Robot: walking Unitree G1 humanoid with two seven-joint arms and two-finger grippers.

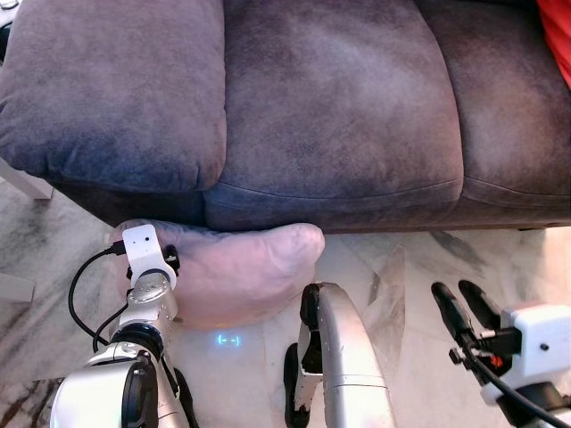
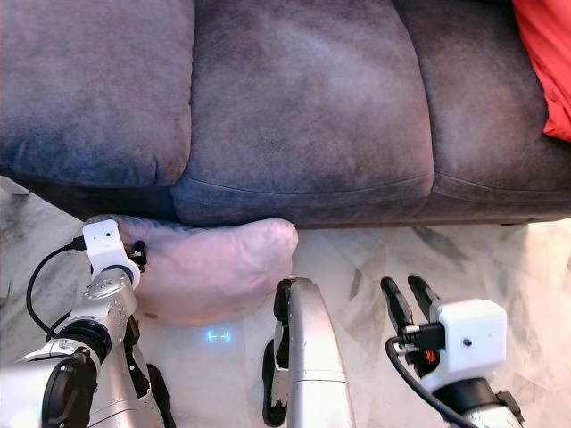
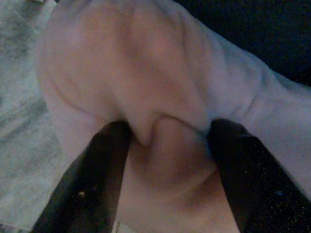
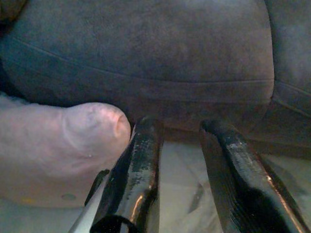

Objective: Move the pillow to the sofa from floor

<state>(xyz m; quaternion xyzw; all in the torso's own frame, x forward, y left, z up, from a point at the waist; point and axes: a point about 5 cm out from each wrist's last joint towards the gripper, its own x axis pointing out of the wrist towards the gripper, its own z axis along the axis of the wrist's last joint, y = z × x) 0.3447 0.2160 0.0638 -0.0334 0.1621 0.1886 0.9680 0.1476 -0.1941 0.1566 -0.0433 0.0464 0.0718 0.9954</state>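
Note:
A pale pink pillow (image 1: 241, 272) lies on the marble floor, pressed against the foot of the dark grey sofa (image 1: 339, 116). My left gripper (image 3: 165, 141) is at the pillow's left end, and a bunched fold of the pillow (image 3: 146, 73) is pinched between its two black fingers (image 3: 92, 179). In the head views the left wrist (image 1: 147, 259) rests on that end, with its fingertips buried in the fabric. My right gripper (image 1: 455, 292) hovers above the floor to the right of the pillow, open, with nothing between its fingers (image 4: 141, 165).
A red cushion (image 2: 544, 62) sits on the sofa's far right seat. My silver leg (image 1: 343, 357) stands just in front of the pillow's right end. A white furniture leg (image 1: 27, 183) is at the far left. Bare marble floor (image 1: 401, 267) lies under the right gripper.

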